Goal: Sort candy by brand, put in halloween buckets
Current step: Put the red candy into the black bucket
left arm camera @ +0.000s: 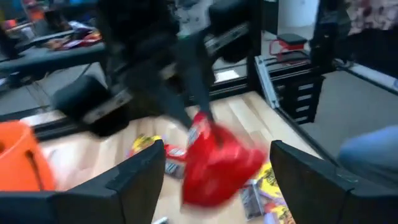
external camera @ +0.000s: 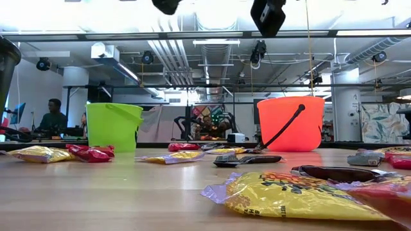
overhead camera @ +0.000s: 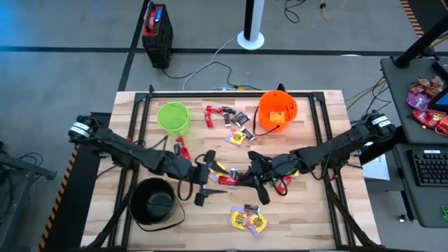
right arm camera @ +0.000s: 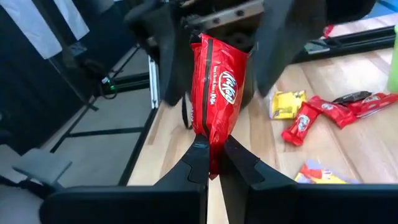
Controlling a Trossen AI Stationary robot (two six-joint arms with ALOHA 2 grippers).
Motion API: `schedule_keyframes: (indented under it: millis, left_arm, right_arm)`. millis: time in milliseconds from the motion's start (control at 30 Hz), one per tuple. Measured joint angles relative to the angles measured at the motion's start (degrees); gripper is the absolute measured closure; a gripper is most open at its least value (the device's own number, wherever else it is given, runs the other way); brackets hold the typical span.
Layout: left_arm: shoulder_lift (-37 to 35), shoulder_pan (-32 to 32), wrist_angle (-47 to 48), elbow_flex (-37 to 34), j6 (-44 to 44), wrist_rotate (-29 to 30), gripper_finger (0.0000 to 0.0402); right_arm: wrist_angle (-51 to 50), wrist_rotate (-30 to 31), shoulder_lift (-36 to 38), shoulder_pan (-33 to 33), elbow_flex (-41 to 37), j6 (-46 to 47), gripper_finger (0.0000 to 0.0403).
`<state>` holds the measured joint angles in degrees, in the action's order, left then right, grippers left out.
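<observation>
My right gripper [right arm camera: 211, 163] is shut on a red KitKat candy [right arm camera: 214, 93], which also shows at the table's middle in the high view [overhead camera: 230, 180]. My left gripper [left arm camera: 217, 180] is wide open; its fingers stand on either side of the same red candy [left arm camera: 214, 165] without touching it. Both grippers meet above the table [overhead camera: 210, 183] [overhead camera: 248, 178]. The lime green bucket [overhead camera: 173, 117] and orange bucket [overhead camera: 278, 110] stand at the far side. The black bucket [overhead camera: 154, 203] stands near left. Loose candies lie between the far buckets [overhead camera: 227, 117] and near the front [overhead camera: 248, 220]. My right gripper pinches one end of the red candy's wrapper [right arm camera: 212, 149] between its two fingertips. The fingers come level from the table's right. The candy sticks out past the fingertips toward my left gripper, lifted clear of the table.
Red candies lie by the green bucket [overhead camera: 182, 148] and yellow ones near the orange bucket [overhead camera: 239, 136]. A black metal frame [overhead camera: 231, 93] borders the table's far side. A pile of pink-red packets [overhead camera: 427, 105] lies off the table to the right.
</observation>
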<state>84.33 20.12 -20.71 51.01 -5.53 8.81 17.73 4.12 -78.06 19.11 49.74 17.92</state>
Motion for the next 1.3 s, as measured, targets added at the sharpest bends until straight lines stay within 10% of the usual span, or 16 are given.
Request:
schedule_keyframes:
  millis: [533, 867, 1133, 1300]
  left_arm:
    - [6.4, 1.3, -0.6, 5.7, 1.2, 0.6, 0.0367]
    - [4.1, 1.6, 5.5, 5.6, 5.7, 6.5, 0.0362]
    - [-1.9, 1.6, 51.5, 18.3, 34.2, 12.5, 0.0358]
    - [1.1, 3.3, 91.0, 33.2, 64.8, 0.9, 0.0356]
  right_arm:
    - [0.0, -3.0, 0.2, 0.5, -0.7, 1.5, 0.0390]
    - [-5.2, -2.5, 3.7, -2.1, -0.6, 2.1, 0.0287]
    - [-27.2, -2.4, 12.3, -13.1, 0.9, -3.9, 0.0214]
    - [-31.2, -2.6, 15.2, -19.4, 0.9, -5.1, 0.0203]
